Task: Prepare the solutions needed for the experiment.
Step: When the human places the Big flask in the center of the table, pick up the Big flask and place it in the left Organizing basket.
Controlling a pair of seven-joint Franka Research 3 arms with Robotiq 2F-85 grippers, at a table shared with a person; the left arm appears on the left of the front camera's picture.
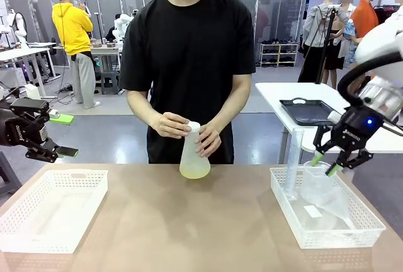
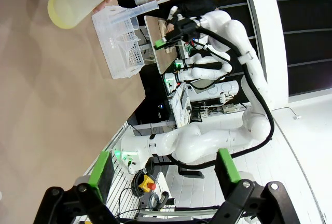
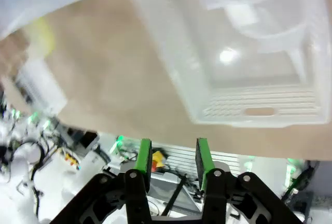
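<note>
Task at an early-to-middle stage, by my reading. Some solution is already made up, but nothing is set out as finished.

The solution [image 1: 194, 172] is a pale yellow-green translucent liquid, lying as a shallow layer in the bottom of a frosted whitish conical flask [image 1: 192, 149]. The person at the far side of the counter [image 1: 189, 228] holds the flask in both hands [image 1: 169, 124], its base at or just above the counter's far edge, centre. I cannot tell which. One hand is at the neck, possibly on a cap; too small to be sure.

My left claw [image 1: 62, 152] is released and holds nothing. It hangs above the far left corner of the white perforated plastic basket [image 1: 75, 172] at the left.

My right claw [image 1: 331, 160] is likewise released and empty. It hovers over the white perforated basket [image 1: 327, 243] at the right, just above the clear plastic beaker [image 1: 318, 187] in it. A tall clear measuring cylinder [image 1: 295, 158] stands in that basket's far left corner.

Left to do, I judge: any measuring out or transfer with the beaker and cylinder, neither of which I have gripped yet.
</note>
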